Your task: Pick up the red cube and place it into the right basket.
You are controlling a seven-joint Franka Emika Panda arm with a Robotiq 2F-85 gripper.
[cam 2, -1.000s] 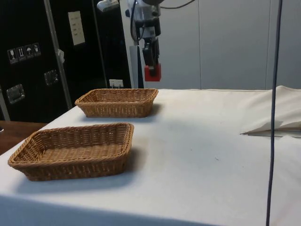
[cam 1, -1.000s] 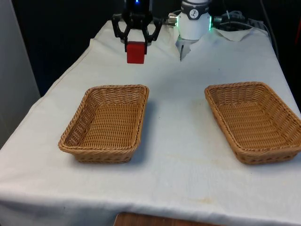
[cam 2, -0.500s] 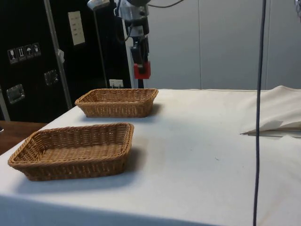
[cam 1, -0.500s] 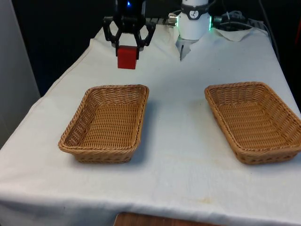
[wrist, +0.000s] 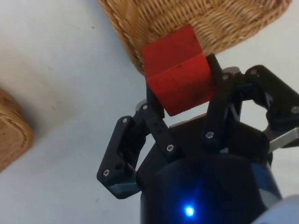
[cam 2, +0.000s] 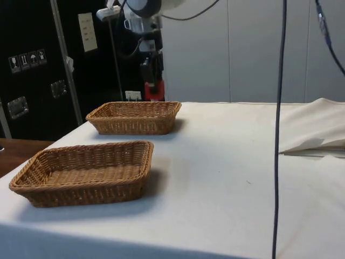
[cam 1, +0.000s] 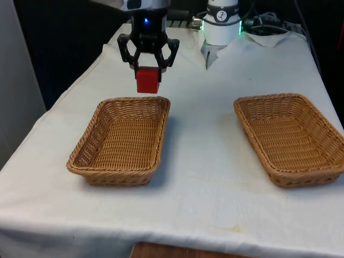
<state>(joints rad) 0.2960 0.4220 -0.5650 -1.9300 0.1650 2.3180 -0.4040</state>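
Now claw [cam 1: 148, 69] clamped on red cube [cam 1: 148, 80], wrist cam shows basket [wrist: 187, 18] rim beneath, front does too

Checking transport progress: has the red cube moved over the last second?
Yes. The red cube, held in the black gripper, has shifted toward the front view's left and lower, closer to the far rim of the wicker basket on that side.

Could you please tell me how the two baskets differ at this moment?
The left basket in the front view has the gripper holding the red cube above its far rim; the right basket has nothing over it. In the side view, the right basket sits nearer. Both are empty, rectangular wicker.
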